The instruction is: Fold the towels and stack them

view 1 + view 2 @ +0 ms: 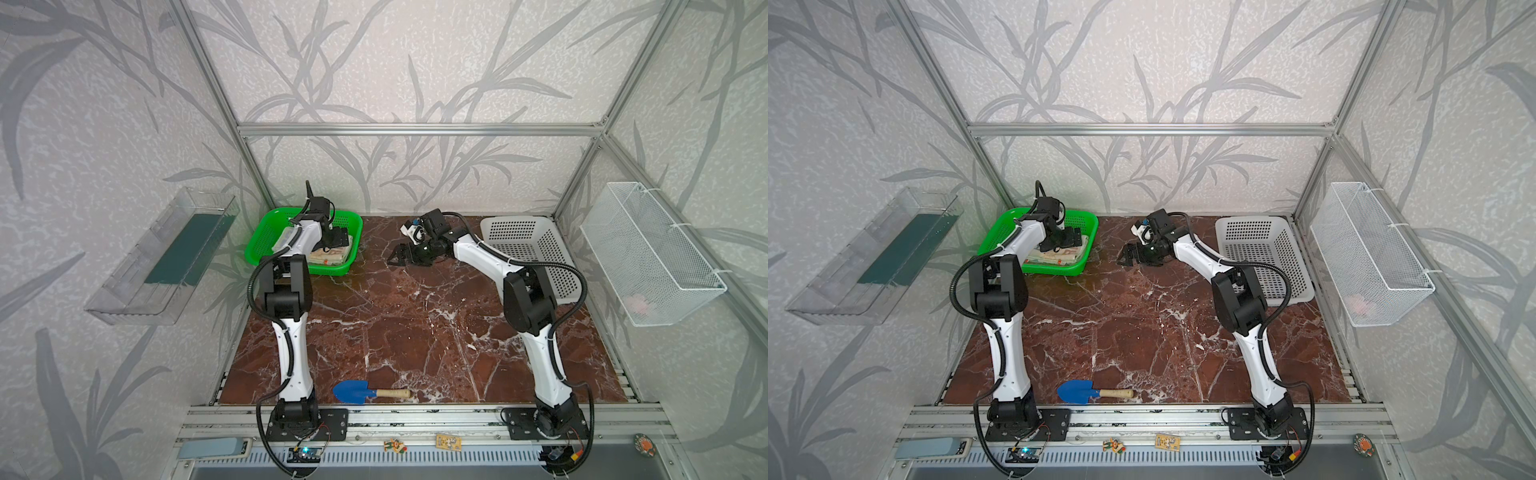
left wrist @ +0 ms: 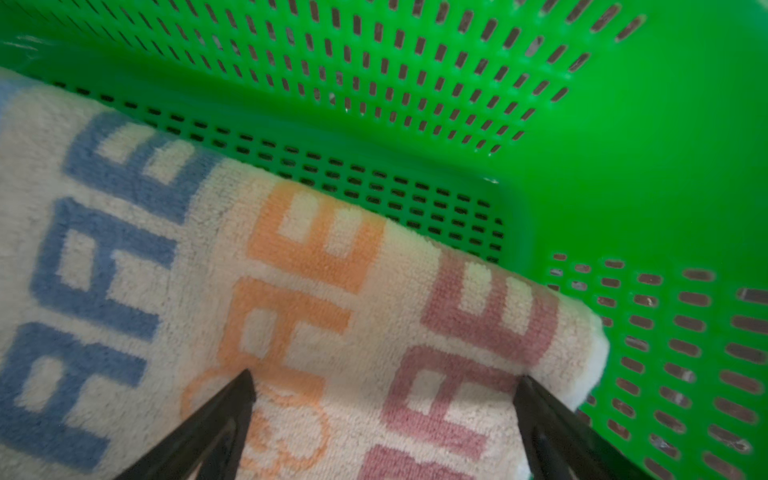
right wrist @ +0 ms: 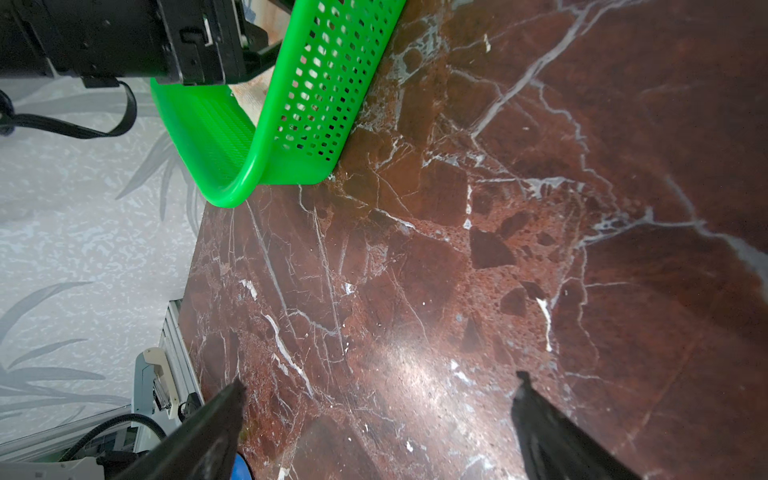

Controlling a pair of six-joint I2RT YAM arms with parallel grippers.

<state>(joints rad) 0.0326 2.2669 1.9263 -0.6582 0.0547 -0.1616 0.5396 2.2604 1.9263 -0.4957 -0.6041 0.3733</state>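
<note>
Two sets of jaws stand spread and empty, yet we see only our left gripper point(image 2: 384, 376) poised straight above the towels point(image 1: 332, 258) piled in the green basket point(image 1: 266, 232), bracketing a corner of the lettered top towel point(image 2: 291, 270), while our right gripper point(image 3: 380, 382) hovers over bare table point(image 3: 457, 249) beside the basket

Left arm point(image 1: 291, 357) and right arm point(image 1: 544, 361) share white shells, black joints, corrugated black cables point(image 1: 249, 291).
</note>
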